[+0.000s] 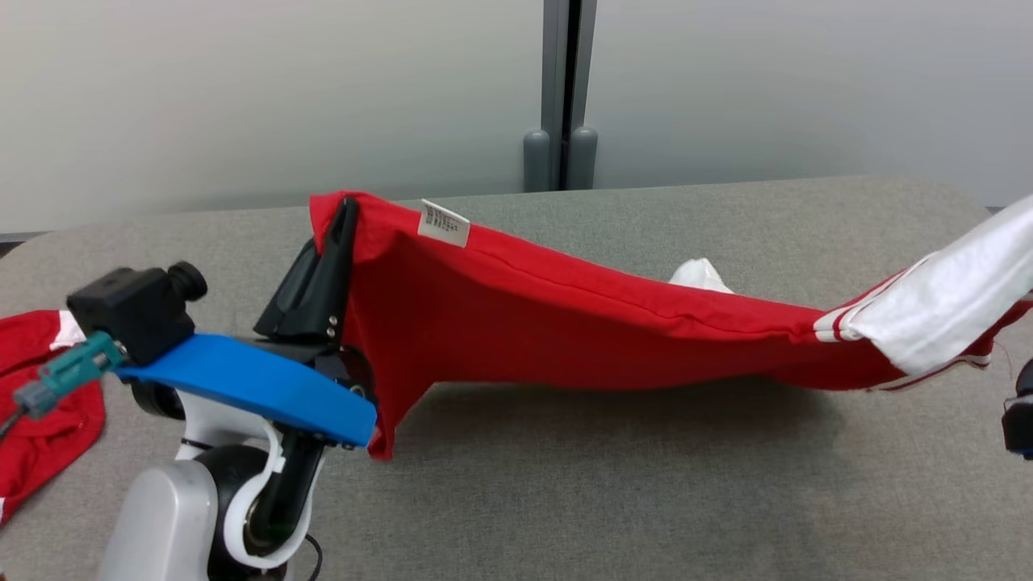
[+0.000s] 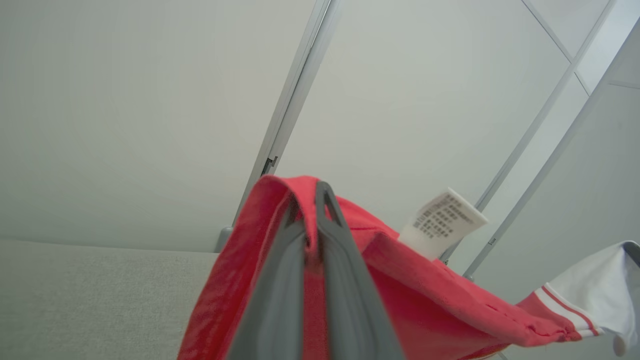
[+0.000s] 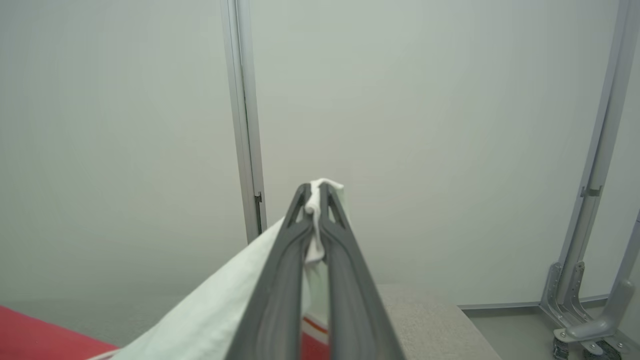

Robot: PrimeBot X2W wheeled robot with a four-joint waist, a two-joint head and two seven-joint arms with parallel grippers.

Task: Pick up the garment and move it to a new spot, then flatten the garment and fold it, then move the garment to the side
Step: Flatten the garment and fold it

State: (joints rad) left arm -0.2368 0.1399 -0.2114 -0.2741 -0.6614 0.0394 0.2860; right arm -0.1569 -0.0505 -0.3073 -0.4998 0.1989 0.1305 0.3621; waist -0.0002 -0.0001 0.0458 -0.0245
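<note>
at the far left, a second red cloth [image 1: 40, 420] with a bit of white trim lies crumpled on the grey table [image 1: 605, 500], well apart from the work. next to it the left arm rises from the bottom edge, and the left gripper [image 1: 349, 208] points up with its two dark fingers pressed together on a corner of the red garment [image 1: 565, 323]. the left wrist view shows the red cloth folded over the fingertips and pinched between them. from that corner the garment hangs in the air, its top hem sagging down to the right across the table, and its lower left corner droops to just above the tabletop. a white label [image 1: 444, 223] sticks up from the hem near the left gripper. further right, a small white bit of cloth pokes up behind the hem. at the right end a white sleeve [image 1: 944, 307] edged with red and white stripes climbs toward the edge of the head view. in the right wrist view the right gripper [image 3: 313, 189] has its fingers clamped on white cloth. behind the table stands a pale wall [image 1: 242, 97] with a grey post [image 1: 562, 89].
</note>
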